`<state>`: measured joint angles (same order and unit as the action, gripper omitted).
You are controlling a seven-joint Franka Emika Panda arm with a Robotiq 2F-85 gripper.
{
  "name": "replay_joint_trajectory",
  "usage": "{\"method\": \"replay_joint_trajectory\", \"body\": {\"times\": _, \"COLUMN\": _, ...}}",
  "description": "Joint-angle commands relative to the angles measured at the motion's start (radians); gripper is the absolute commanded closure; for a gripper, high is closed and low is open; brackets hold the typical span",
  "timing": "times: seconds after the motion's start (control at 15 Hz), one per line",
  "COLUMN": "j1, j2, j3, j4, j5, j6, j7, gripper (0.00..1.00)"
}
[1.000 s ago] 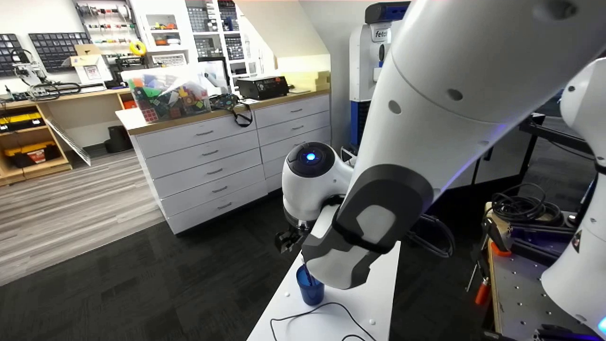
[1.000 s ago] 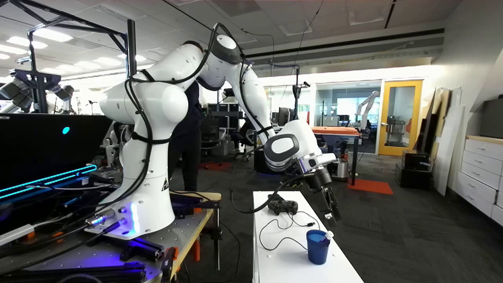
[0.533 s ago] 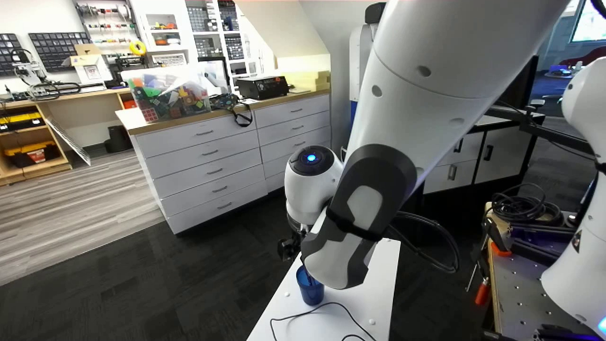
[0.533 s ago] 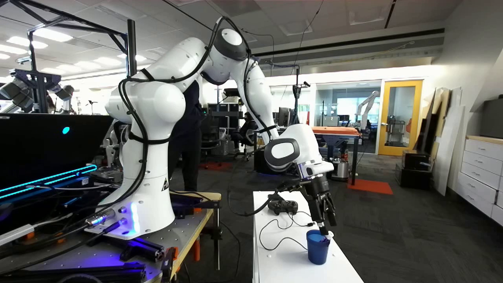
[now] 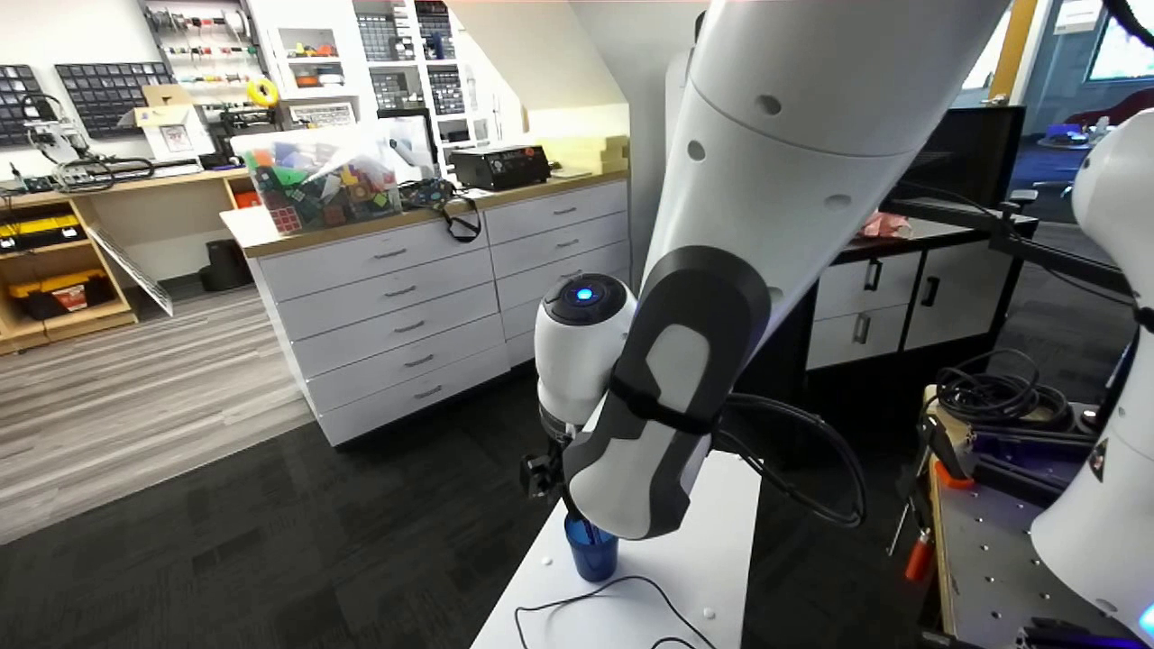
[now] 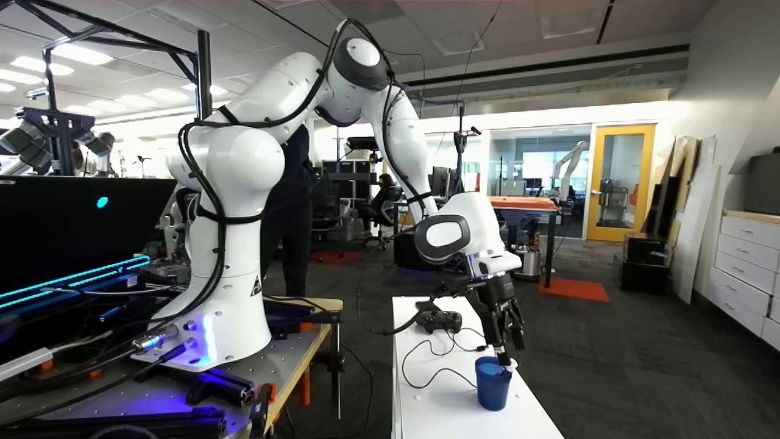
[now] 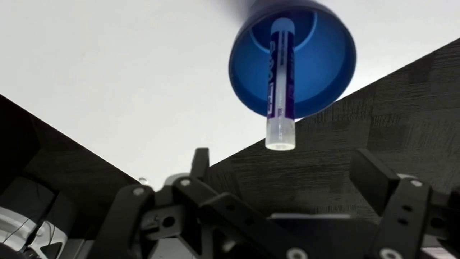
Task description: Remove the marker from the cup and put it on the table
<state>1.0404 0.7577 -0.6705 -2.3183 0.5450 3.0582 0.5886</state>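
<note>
Jaws are standing wide apart, holding nothing. Ahead of them in the wrist view the marker [image 7: 281,82] is leaning in the cup [image 7: 321,75], its white end jutting past the rim towards the jaws, showing just ahead of the gap between the two tips. Dark purple label with pale lettering is running along the barrel. Cup, blue and upright, is standing on the white surface [image 7: 107,79], close to one edge, just below the jaws. In an exterior view the jaws are slanting down at the cup [image 6: 492,390], one tip overlapping the rim beside the marker's white end; cannot tell whether they are touching. Arm [image 6: 408,146] is arching high, its wrist hanging above the jaws; in an exterior view its grey-and-white casing [image 5: 681,365] is hiding part of the jaws. Farther along the surface, well apart from the jaws, a black game controller [image 6: 439,320] is lying; a thin dark cable [image 6: 420,388] is curling lower than the jaws, passing near the cup. In an exterior view a white drawer cabinet [image 5: 361,333] is standing well away from the jaws, dark carpet [image 5: 433,514] stretching between.
</note>
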Motion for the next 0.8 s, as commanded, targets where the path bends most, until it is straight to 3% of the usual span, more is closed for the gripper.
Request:
{"method": "replay_joint_trajectory", "body": {"times": 0.0, "j1": -0.067, "j2": -0.062, "j3": 0.049, "j4": -0.008, "j5": -0.055, "j6": 0.006, "j7": 0.052, "gripper": 0.0}}
{"method": "replay_joint_trajectory", "body": {"times": 0.47, "j1": -0.185, "j2": -0.077, "j3": 0.163, "j4": -0.009, "j5": -0.083, "j6": 0.021, "j7": 0.081, "gripper": 0.0}}
{"method": "replay_joint_trajectory", "body": {"times": 0.73, "j1": -0.221, "j2": -0.072, "j3": 0.196, "j4": -0.012, "j5": -0.09, "j6": 0.084, "j7": 0.082, "gripper": 0.0}}
